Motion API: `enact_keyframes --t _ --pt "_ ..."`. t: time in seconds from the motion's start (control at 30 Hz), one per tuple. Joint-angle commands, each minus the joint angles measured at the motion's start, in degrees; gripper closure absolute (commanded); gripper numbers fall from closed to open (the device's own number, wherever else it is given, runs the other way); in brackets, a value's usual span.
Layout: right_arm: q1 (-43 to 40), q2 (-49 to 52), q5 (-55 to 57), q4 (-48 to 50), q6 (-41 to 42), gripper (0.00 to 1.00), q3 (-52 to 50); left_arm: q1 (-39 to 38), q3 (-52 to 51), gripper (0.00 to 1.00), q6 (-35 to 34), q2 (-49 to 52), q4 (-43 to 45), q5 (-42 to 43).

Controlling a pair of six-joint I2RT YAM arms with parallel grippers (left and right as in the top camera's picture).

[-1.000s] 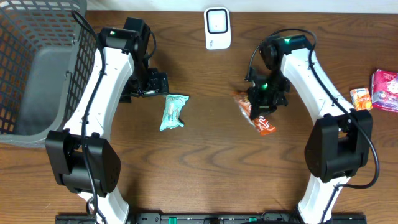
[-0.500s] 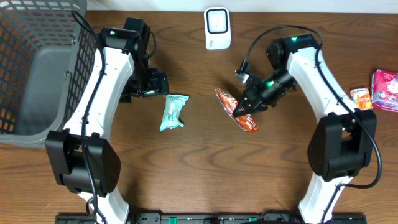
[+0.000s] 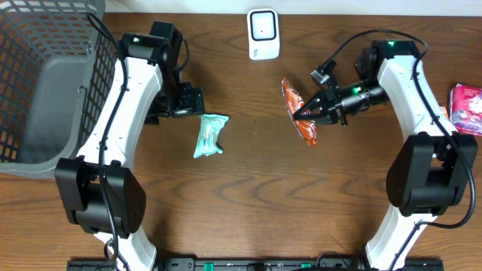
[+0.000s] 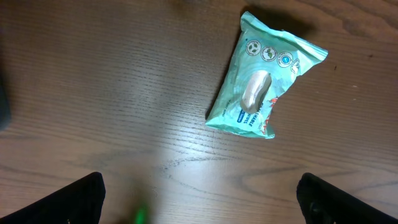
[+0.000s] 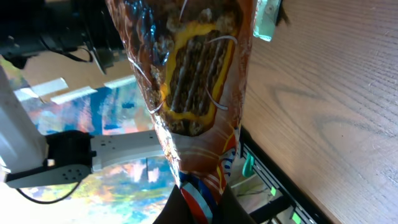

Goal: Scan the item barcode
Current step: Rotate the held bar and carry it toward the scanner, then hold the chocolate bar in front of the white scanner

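Observation:
My right gripper point(image 3: 310, 112) is shut on one end of an orange snack packet point(image 3: 299, 114). The packet hangs above the table, turned sideways, below and to the right of the white barcode scanner point(image 3: 263, 34). In the right wrist view the orange packet point(image 5: 193, 81) fills the centre, its end pinched in my right gripper point(image 5: 199, 208). My left gripper point(image 3: 185, 102) stands open over bare wood, just left of a teal packet point(image 3: 209, 135) lying flat. The left wrist view shows that teal packet point(image 4: 264, 78) beyond my left gripper point(image 4: 202, 202), with nothing between the fingers.
A grey mesh basket point(image 3: 22, 45) takes up the far left of the table. At the right edge lie a pink packet point(image 3: 467, 105) and a small orange packet point(image 3: 437, 119).
My right arm has lifted the orange packet off the table and swung it up towards the scanner, turning it sideways. The left arm and the teal packet have not moved.

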Motion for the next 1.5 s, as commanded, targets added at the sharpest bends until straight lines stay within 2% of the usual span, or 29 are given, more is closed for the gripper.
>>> enact_keyframes --t 0.0,0.43,0.67,0.77,0.87,0.93,1.03,1.13,1.23,1.47 --pt "-0.79 -0.66 -3.08 -0.02 1.07 0.99 0.48 0.22 -0.07 0.02 0.57 -0.44 -0.2 -0.55" --pt "-0.74 -0.66 1.51 1.16 0.79 0.99 0.48 0.22 -0.07 0.02 0.55 -0.44 -0.2 -0.55" --pt "0.04 -0.66 2.05 7.02 1.64 0.99 0.48 0.22 -0.07 0.02 0.57 -0.44 -0.2 -0.55" --pt "1.33 -0.66 8.41 15.1 10.29 0.99 0.48 0.22 -0.07 0.02 0.57 -0.44 -0.2 -0.55" --pt "3.02 -0.66 26.18 24.9 26.8 0.99 0.48 0.22 -0.07 0.02 0.55 -0.44 -0.2 -0.55" --pt "4.22 -0.66 34.56 29.29 33.09 0.99 0.48 0.22 -0.07 0.02 0.55 -0.44 -0.2 -0.55" --pt "5.9 -0.66 36.13 36.94 34.29 0.99 0.48 0.22 -0.07 0.02 0.57 -0.44 -0.17 -0.55" --pt "7.48 -0.66 38.38 47.63 39.6 0.99 0.48 0.22 -0.07 0.02 0.55 -0.44 -0.2 -0.55" --pt "8.37 -0.66 41.09 57.16 48.39 0.99 0.48 0.22 -0.07 0.02 0.55 -0.44 -0.2 -0.55" --pt "10.99 0.17 44.0 77.46 58.34 0.99 0.5 0.22 -0.07 0.02 0.57 -0.44 -0.2 -0.55"
